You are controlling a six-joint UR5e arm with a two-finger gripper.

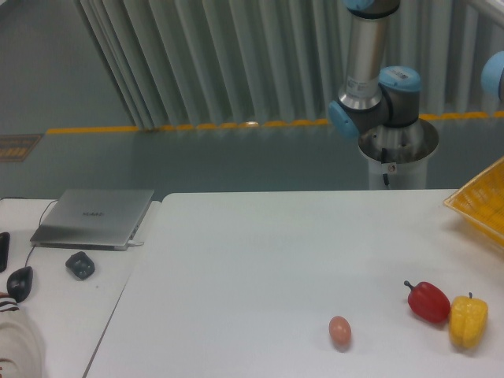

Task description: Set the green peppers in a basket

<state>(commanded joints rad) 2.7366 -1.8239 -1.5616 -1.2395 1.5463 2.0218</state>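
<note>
White table fills most of the shot, pretty bare apart from a few bits along the near edge. Closest to the camera on the right you've got a yellow pepper and, just beside it on its left, a red pepper with its dark stem pointing up-left; they look like they're touching or nearly so. A bit further left sits a small pinkish-tan egg, on its own, apart from the peppers.

Over on the left there's a second, separate table butted up against the main one. It has a black mouse near the edge, a dark little lump of something I can't identify, and behind those a closed silver laptop with a cable coming off it.

Further back on the right, the yellow basket pokes into the frame, tilted, with only a corner of its grid sides showing; the rest is cut off.

Behind the table stands the arm, its blue-capped joints and grey base visible, with ribbed grey panels behind it and a yellow floor line. End effector is out of frame, so I can't tell whether it's open or holding anything. Green pepper isn't anywhere I can see either
</note>
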